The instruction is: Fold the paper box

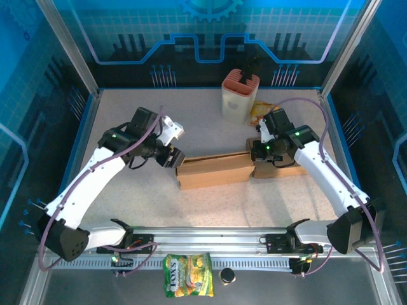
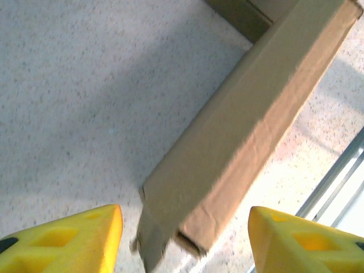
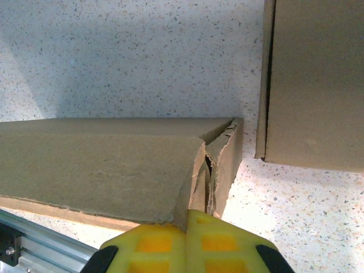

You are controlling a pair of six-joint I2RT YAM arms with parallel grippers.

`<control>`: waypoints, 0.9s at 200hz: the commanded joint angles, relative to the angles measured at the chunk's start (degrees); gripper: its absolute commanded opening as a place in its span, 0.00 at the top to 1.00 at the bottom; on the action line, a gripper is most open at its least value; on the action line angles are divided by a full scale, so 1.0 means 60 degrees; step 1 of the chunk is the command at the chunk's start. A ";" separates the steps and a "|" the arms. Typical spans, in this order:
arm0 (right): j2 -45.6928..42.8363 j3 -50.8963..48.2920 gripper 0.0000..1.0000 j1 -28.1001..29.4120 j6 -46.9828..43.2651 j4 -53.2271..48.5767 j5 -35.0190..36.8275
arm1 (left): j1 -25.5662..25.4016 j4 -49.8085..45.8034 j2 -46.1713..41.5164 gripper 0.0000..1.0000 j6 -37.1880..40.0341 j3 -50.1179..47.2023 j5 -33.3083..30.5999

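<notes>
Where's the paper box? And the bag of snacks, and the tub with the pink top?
paper box [image 1: 213, 170]: top external view, the middle of its upper face.
bag of snacks [image 1: 189, 283]: top external view, the middle of its printed front.
tub [image 1: 236, 103]: top external view, its pale side wall below the pink top.

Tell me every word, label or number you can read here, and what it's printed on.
"FOX'S" (my best reading, it lies sideways): on the green-and-yellow bag at the near edge.
Smaller print on that bag: too small to read.
Print on the orange packet at the back: too blurred to read.
On the box: plain cardboard, no text.
</notes>
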 commanded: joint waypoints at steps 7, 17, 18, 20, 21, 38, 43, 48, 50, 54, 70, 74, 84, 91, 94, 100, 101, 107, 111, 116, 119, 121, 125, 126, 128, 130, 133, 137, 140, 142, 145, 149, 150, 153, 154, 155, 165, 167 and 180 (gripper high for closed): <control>0.0199 0.0487 1.00 -0.0133 -0.0063 -0.0491 -0.0268 | 0.0058 -0.1267 -0.0430 0.39 0.0013 -0.0214 -0.0130; 0.0243 0.0515 1.00 -0.0134 -0.0067 -0.0506 -0.0321 | 0.0061 -0.1206 -0.0409 0.40 0.0079 -0.0357 -0.0203; 0.0236 0.0515 1.00 -0.0134 -0.0068 -0.0506 -0.0322 | 0.0055 -0.1198 -0.0407 0.40 0.0073 -0.0368 -0.0214; 0.0242 0.0519 1.00 -0.0134 -0.0082 -0.0506 -0.0333 | 0.0051 -0.1184 -0.0398 0.40 0.0091 -0.0391 -0.0240; 0.0250 0.0517 1.00 -0.0134 -0.0082 -0.0506 -0.0335 | 0.0057 -0.1184 -0.0379 0.40 0.0094 -0.0400 -0.0255; 0.0295 0.0542 1.00 -0.0147 -0.0113 -0.0563 -0.0364 | 0.0061 -0.1110 -0.0213 0.40 0.0138 -0.0480 -0.0528; 0.0302 0.0544 1.00 -0.0141 -0.0124 -0.0565 -0.0380 | 0.0050 -0.1074 -0.0161 0.40 0.0191 -0.0507 -0.0574; 0.0302 0.0541 1.00 -0.0138 -0.0125 -0.0573 -0.0395 | 0.0059 -0.1047 -0.0111 0.40 0.0218 -0.0516 -0.0622; 0.0302 0.0543 1.00 -0.0146 -0.0115 -0.0567 -0.0395 | 0.0055 -0.1026 -0.0086 0.40 0.0215 -0.0512 -0.0639; 0.0314 0.0533 1.00 -0.0159 -0.0114 -0.0565 -0.0407 | 0.0050 -0.1005 -0.0036 0.40 0.0239 -0.0531 -0.0708; 0.0288 0.0504 1.00 -0.0148 -0.0100 -0.0565 -0.0424 | 0.0053 -0.0901 0.0189 0.42 0.0271 -0.0501 -0.0927; 0.0288 0.0514 1.00 -0.0148 -0.0102 -0.0569 -0.0432 | 0.0063 -0.0883 0.0240 0.43 0.0244 -0.0476 -0.1021; 0.0273 0.0493 1.00 -0.0148 -0.0100 -0.0552 -0.0432 | 0.0087 -0.0822 0.0370 0.44 0.0254 -0.0398 -0.1127; 0.0275 0.0500 1.00 -0.0148 -0.0097 -0.0550 -0.0438 | 0.0079 -0.0761 0.0447 0.47 0.0238 -0.0358 -0.1147; 0.0281 0.0493 1.00 -0.0150 -0.0108 -0.0550 -0.0439 | 0.0088 -0.0744 0.0463 0.48 0.0231 -0.0351 -0.1160; 0.0294 0.0481 1.00 -0.0164 -0.0122 -0.0543 -0.0440 | 0.0096 -0.0679 0.0521 0.51 0.0223 -0.0323 -0.1149; 0.0298 0.0476 1.00 -0.0171 -0.0124 -0.0547 -0.0440 | 0.0095 -0.0678 0.0527 0.51 0.0218 -0.0322 -0.1148; 0.0292 0.0486 1.00 -0.0169 -0.0113 -0.0550 -0.0446 | 0.0101 -0.0635 0.0588 0.52 0.0209 -0.0312 -0.1109; 0.0301 0.0486 1.00 -0.0165 -0.0120 -0.0537 -0.0452 | 0.0102 -0.0625 0.0615 0.54 0.0212 -0.0293 -0.1091; 0.0302 0.0486 1.00 -0.0175 -0.0119 -0.0536 -0.0461 | 0.0094 -0.0612 0.0659 0.55 0.0208 -0.0302 -0.1076; 0.0302 0.0486 1.00 -0.0177 -0.0116 -0.0536 -0.0468 | 0.0101 -0.0610 0.0688 0.56 0.0209 -0.0305 -0.1071; 0.0310 0.0486 1.00 -0.0177 -0.0120 -0.0536 -0.0461 | 0.0095 -0.0616 0.0703 0.57 0.0205 -0.0306 -0.1063; 0.0303 0.0482 1.00 -0.0177 -0.0121 -0.0536 -0.0482 | 0.0093 -0.0623 0.0742 0.57 0.0203 -0.0306 -0.1059; 0.0303 0.0484 1.00 -0.0177 -0.0124 -0.0536 -0.0483 | 0.0093 -0.0621 0.0740 0.58 0.0208 -0.0313 -0.1059; 0.0302 0.0485 1.00 -0.0177 -0.0115 -0.0536 -0.0483 | 0.0093 -0.0630 0.0760 0.58 0.0201 -0.0322 -0.1045; 0.0302 0.0486 1.00 -0.0177 -0.0120 -0.0528 -0.0491 | 0.0097 -0.0629 0.0773 0.59 0.0211 -0.0332 -0.1045; 0.0302 0.0486 1.00 -0.0177 -0.0113 -0.0529 -0.0497 | 0.0103 -0.0622 0.0781 0.60 0.0213 -0.0342 -0.1045; 0.0299 0.0486 1.00 -0.0185 -0.0124 -0.0521 -0.0498 | 0.0094 -0.0611 0.0796 0.61 0.0191 -0.0364 -0.1038; 0.0302 0.0486 1.00 -0.0186 -0.0119 -0.0523 -0.0498 | 0.0104 -0.0599 0.0796 0.62 0.0198 -0.0364 -0.1044; 0.0302 0.0482 1.00 -0.0191 -0.0113 -0.0525 -0.0498 | 0.0096 -0.0592 0.0796 0.63 0.0195 -0.0365 -0.1045; 0.0297 0.0474 1.00 -0.0190 -0.0119 -0.0529 -0.0498 | 0.0118 -0.0577 0.0800 0.65 0.0199 -0.0376 -0.1045; 0.0292 0.0471 1.00 -0.0194 -0.0122 -0.0529 -0.0498 | 0.0110 -0.0541 0.0797 0.67 0.0199 -0.0390 -0.1045; 0.0290 0.0471 1.00 -0.0193 -0.0117 -0.0525 -0.0498 | 0.0109 -0.0528 0.0797 0.67 0.0199 -0.0392 -0.1045; 0.0301 0.0471 1.00 -0.0192 -0.0123 -0.0507 -0.0498 | 0.0112 -0.0517 0.0793 0.68 0.0183 -0.0394 -0.1045; 0.0302 0.0471 1.00 -0.0192 -0.0125 -0.0514 -0.0498 | 0.0110 -0.0502 0.0795 0.68 0.0184 -0.0394 -0.1052; 0.0295 0.0471 1.00 -0.0185 -0.0125 -0.0517 -0.0498 | 0.0116 -0.0487 0.0788 0.68 0.0184 -0.0394 -0.1056; 0.0302 0.0456 1.00 -0.0192 -0.0117 -0.0496 -0.0511 | 0.0116 -0.0416 0.0790 0.71 0.0155 -0.0408 -0.1079; 0.0302 0.0456 1.00 -0.0192 -0.0124 -0.0504 -0.0520 | 0.0110 -0.0396 0.0795 0.72 0.0155 -0.0408 -0.1083; 0.0309 0.0456 1.00 -0.0198 -0.0112 -0.0506 -0.0525 | 0.0118 -0.0325 0.0836 0.74 0.0148 -0.0408 -0.1101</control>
